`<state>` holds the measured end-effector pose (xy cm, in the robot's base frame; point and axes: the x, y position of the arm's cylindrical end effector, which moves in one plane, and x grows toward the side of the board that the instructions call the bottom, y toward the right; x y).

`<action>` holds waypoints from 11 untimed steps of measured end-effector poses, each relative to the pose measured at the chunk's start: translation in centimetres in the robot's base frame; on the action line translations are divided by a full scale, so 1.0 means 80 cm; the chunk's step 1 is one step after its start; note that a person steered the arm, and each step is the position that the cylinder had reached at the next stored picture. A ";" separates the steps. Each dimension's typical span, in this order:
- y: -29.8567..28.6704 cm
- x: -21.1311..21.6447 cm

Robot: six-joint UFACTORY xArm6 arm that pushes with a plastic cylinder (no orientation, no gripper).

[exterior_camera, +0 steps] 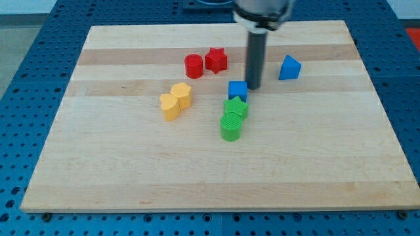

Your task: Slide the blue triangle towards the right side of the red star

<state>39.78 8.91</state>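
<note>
The blue triangle [289,68] lies on the wooden board towards the view's upper right. The red star [216,60] sits left of it, touching a red cylinder [193,66]. My tip [252,87] rests on the board between them, well left of the blue triangle and lower right of the red star. It stands right beside the right edge of a blue cube [237,90]. A gap separates the tip from the triangle.
A green star [236,107] and a green cylinder [231,126] sit just below the blue cube. Two yellow blocks [175,100] lie together left of centre. The wooden board [131,164] rests on a blue perforated table.
</note>
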 end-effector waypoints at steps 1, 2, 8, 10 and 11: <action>0.016 0.032; 0.045 0.025; 0.036 -0.079; 0.008 -0.079; 0.000 -0.079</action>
